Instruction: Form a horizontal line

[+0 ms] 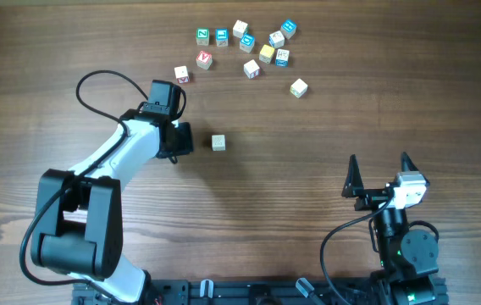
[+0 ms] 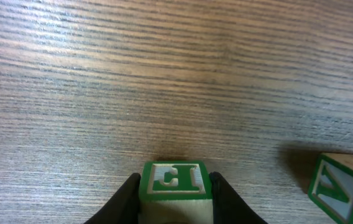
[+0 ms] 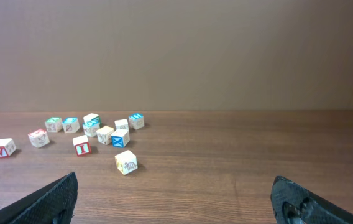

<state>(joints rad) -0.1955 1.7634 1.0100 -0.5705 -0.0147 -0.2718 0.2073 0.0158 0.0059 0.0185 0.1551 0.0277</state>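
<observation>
- Grip first: the left claw (image 1: 178, 139) is clenched on a green-faced cube (image 2: 175, 179), with one finger pressed to each side, presumably so the cube travels squarely to its place.
- Horizontal line: no row stands yet. Its only likely start is a lone cube (image 1: 218, 142) in the middle of the desk (image 1: 325, 119), just right of the left claw. It sits well apart from the other cubes, which leaves room for neighbours beside it (my reading, not a thing seen).
- Right claw (image 1: 379, 161) hangs released at the near right, jaws wide and empty, clear of the work.
- Cluster of loose cubes (image 1: 253, 47) lies at the far side, probably the stock to draw from.
- Hidden: from overhead the left claw covers its cube entirely. The left wrist view cuts off the cube's lower part, so I cannot tell whether it rests on the desk or is lifted.
- Cropped: a second green-faced cube sits at that view's right edge; it may be the lone cube. Some letters in the cluster are too small to read.
</observation>
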